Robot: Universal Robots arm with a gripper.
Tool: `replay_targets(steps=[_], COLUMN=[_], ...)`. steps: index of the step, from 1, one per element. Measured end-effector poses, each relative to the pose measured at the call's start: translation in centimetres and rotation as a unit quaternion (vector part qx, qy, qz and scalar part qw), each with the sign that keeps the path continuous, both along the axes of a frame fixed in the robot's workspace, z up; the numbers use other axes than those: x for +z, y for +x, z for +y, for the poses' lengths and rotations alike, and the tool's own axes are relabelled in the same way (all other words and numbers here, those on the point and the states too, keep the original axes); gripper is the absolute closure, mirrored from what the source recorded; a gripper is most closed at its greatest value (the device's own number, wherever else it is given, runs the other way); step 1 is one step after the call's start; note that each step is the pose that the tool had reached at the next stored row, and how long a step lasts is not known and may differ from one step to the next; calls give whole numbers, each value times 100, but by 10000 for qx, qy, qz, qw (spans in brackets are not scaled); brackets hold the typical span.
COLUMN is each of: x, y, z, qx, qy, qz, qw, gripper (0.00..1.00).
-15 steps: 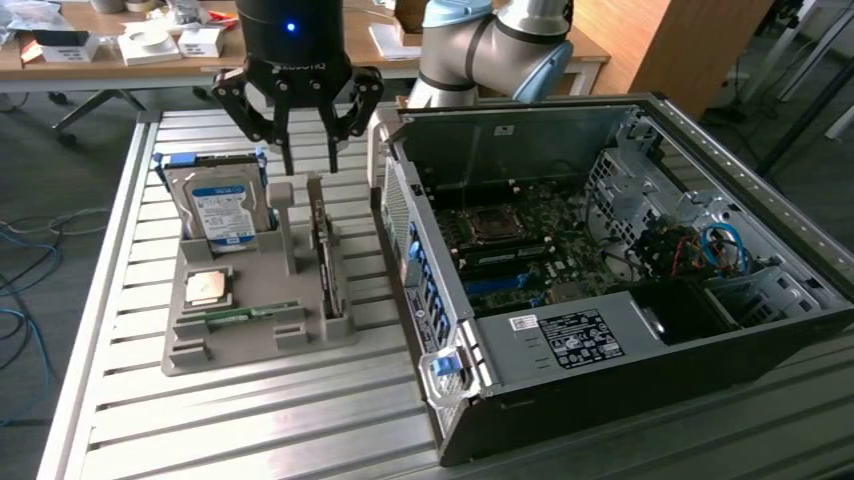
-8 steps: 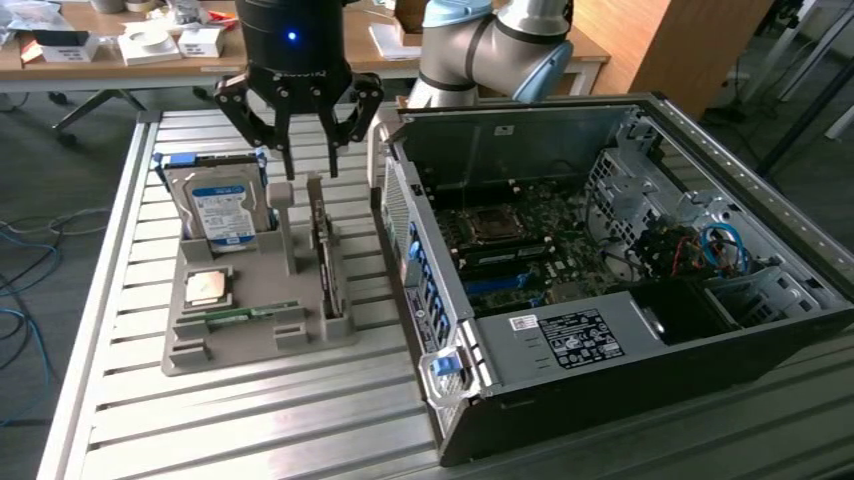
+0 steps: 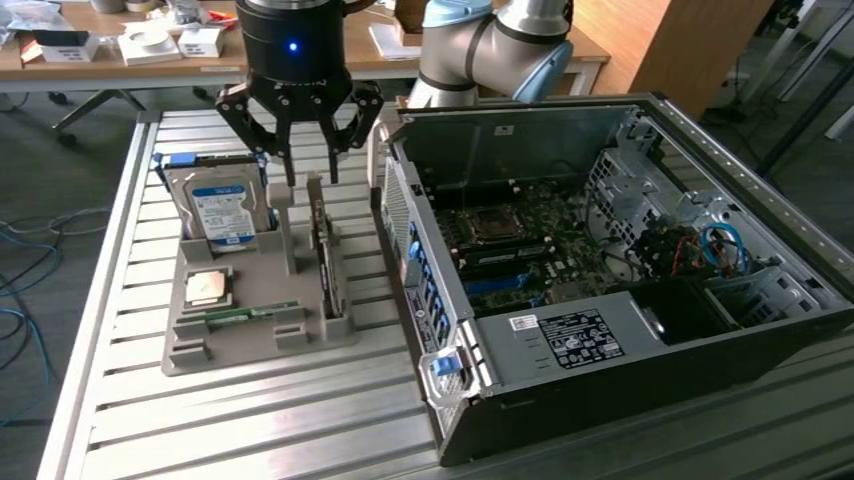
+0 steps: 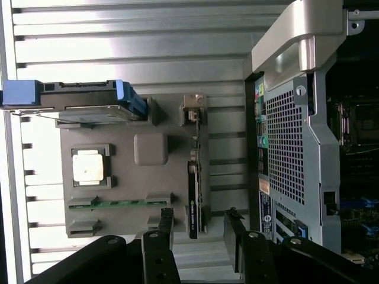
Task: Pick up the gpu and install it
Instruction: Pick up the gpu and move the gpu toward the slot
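Note:
The gpu is a thin dark card standing on edge in a slot of the grey holder, with its pale metal bracket at the far end. My gripper hangs open just above the card's far end, a finger on either side and nothing between them. In the wrist view the gpu runs edge-on toward the gap of the gripper, with one of the black fingers beside it. The open computer case lies at the exterior view's right, its motherboard exposed.
The holder also carries a blue-labelled hard drive, a CPU and a green RAM stick. The holder stands on a slatted metal table. The case's rear panel stands close to the gpu's slot. A cluttered desk is behind.

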State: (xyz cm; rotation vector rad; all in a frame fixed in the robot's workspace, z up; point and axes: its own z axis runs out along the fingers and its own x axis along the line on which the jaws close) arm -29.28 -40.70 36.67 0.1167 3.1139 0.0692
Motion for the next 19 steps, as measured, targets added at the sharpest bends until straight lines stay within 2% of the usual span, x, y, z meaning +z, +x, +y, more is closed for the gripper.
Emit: replay_targets(steps=[8, 19], x=[-34, -186], y=[0, 0], z=[0, 0], qx=[0, 0], qy=[1, 1], qz=[-1, -1], qw=[10000, 10000], gripper=[53, 53])
